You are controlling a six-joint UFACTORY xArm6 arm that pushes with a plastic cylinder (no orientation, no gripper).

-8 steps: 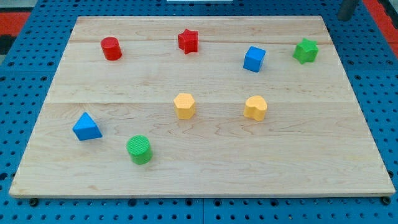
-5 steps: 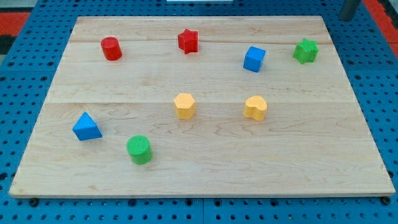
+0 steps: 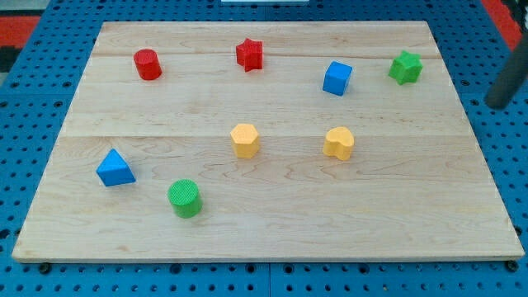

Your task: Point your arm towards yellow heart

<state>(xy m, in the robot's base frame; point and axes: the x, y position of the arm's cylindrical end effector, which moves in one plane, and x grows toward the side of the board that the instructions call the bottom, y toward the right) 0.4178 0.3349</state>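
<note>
Yellow heart [image 3: 339, 143] unmoved; my tip [image 3: 497, 104] moved nearer the camera, off board's right edge.

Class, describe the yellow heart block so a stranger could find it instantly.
Start at the pale wooden board and look just right of its middle. Two yellow blocks sit level there; the yellow heart block is the right-hand one, notched on top, unlike the yellow hexagonal block.

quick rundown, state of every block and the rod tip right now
red cylinder: upright, top left
red star: flat, near top edge
blue cube: flat, top right
green star: flat, far right
yellow hexagon: flat, centre
yellow heart: flat, untouched
blue triangle: flat, lower left
green cylinder: upright, near bottom
my tip: off the board, right of the green star, touching no block
</note>
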